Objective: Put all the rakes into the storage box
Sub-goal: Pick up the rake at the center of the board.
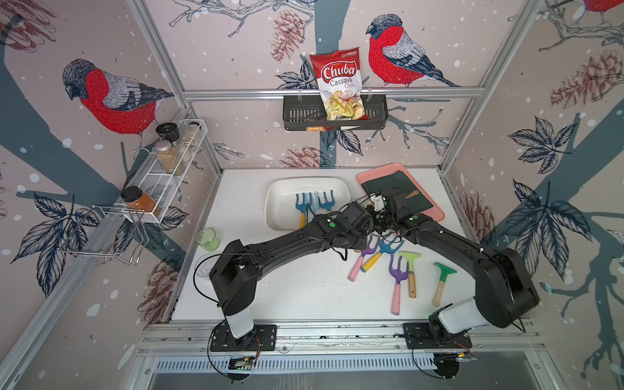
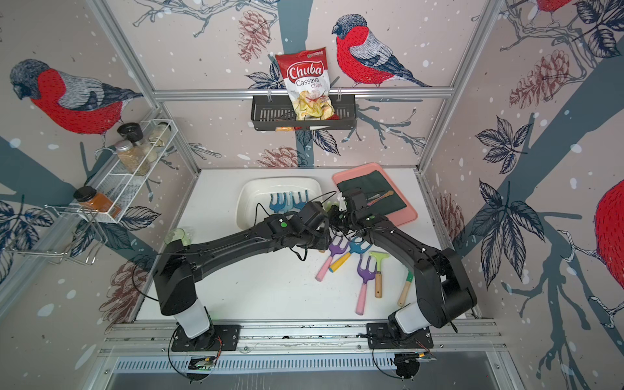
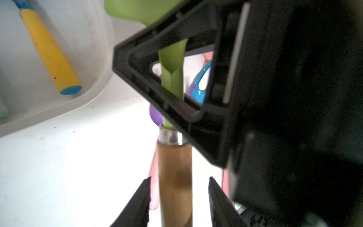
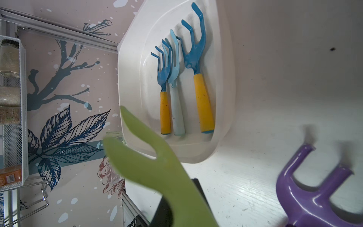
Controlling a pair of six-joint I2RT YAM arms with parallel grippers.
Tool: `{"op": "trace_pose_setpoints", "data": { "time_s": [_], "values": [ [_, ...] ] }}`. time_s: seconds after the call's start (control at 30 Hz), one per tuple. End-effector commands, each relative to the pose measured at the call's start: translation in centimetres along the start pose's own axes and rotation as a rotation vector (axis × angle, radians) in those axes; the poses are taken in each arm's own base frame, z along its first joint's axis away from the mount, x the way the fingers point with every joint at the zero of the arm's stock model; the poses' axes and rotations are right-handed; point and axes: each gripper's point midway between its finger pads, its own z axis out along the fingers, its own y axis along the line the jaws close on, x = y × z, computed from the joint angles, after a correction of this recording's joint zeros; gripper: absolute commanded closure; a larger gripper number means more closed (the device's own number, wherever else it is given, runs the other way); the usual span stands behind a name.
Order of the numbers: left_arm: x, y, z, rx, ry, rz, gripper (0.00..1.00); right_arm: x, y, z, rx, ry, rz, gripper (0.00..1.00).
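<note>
Rake (image 3: 174,176) sits clear of the worktop (image 1: 304,297), right hand (image 3: 176,110) gripping its green neck, left hand (image 3: 179,196) parted around the wooden handle without touching; storage box (image 1: 271,206) lies just leftward, so you likely need a short leftward carry.

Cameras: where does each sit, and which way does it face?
Top views: overhead at the front, facing down toward the back wall; left arm and right arm meet by the white box.
Left wrist: on the left arm, facing along open left jaws to the green rake; right jaws clamp its neck.
Right wrist: on the right arm, facing past the rake's head to the box; barely any jaws show.
Shared: both wrist views show the green rake and box.
</note>
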Motion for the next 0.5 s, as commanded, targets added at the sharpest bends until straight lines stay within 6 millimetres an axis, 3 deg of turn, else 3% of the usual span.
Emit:
{"op": "trace_pose_setpoints", "data": {
  "time_s": [0.0,0.2,0.47],
  "values": [
    [-1.0,1.8,-1.6,-0.009,-0.041,-0.026,0.39,-1.1,1.8,0.3,-0.045,-0.029,-0.037,0.99],
    [-2.2,8.6,-6.4,-0.076,-0.148,-0.133,0.34,-1.9,4.6,2.3,-0.067,-0.004,-0.074,0.99],
    [-1.2,18.0,-12.5,-0.153,-0.258,-0.284,0.32,-2.8,9.7,7.7,-0.103,0.054,-0.126,0.99]
  ]
}}
